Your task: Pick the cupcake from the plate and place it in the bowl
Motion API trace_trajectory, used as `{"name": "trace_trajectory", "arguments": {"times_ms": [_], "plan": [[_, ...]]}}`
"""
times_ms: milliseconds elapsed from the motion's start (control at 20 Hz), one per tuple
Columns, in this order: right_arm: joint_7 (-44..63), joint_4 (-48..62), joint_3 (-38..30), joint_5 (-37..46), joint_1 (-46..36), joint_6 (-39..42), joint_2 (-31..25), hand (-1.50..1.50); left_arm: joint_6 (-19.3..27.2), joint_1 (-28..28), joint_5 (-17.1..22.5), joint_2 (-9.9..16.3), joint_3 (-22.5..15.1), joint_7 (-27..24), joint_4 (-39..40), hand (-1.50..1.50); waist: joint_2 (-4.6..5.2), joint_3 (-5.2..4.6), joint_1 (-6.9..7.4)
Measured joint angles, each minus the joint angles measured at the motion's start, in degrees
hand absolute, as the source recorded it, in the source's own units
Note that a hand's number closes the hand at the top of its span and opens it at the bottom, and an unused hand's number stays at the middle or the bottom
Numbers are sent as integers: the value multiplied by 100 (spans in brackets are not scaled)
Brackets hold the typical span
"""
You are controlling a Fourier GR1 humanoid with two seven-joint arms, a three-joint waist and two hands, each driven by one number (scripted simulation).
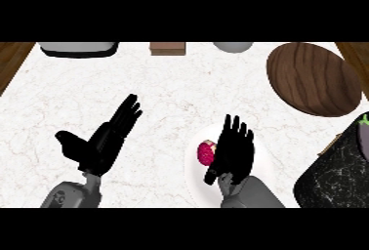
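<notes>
Nearest you, your right hand point(234, 151) hovers over the white plate point(193, 163), fingers straight and flat, holding nothing; the pink cupcake point(206, 152) sits on that plate just beside the hand's left edge, partly hidden under it. Over to the left, your left hand point(101, 139) is spread wide above the marble surface point(173, 93), thumb out, empty. At the right edge there's a dark marbled board point(335, 176), well apart from the cupcake. Further back on the right lies a round wooden board point(314, 78), and along the far edge, a grey appliance point(78, 49), a small brown block point(169, 48) and a grey rounded object point(233, 46).
</notes>
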Motion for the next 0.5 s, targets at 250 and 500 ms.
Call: {"name": "trace_trajectory", "arguments": {"times_ms": [250, 500], "plan": [[-47, 191, -54, 64, -38, -116, 1, -150, -54, -99, -33, -39, 84, 9, 144, 0, 1, 0, -23], [-135, 371, -181, 80, -135, -248, 5, -150, -98, 71, -83, -31, 96, -1, 0, 0, -2, 1, -12]]}}
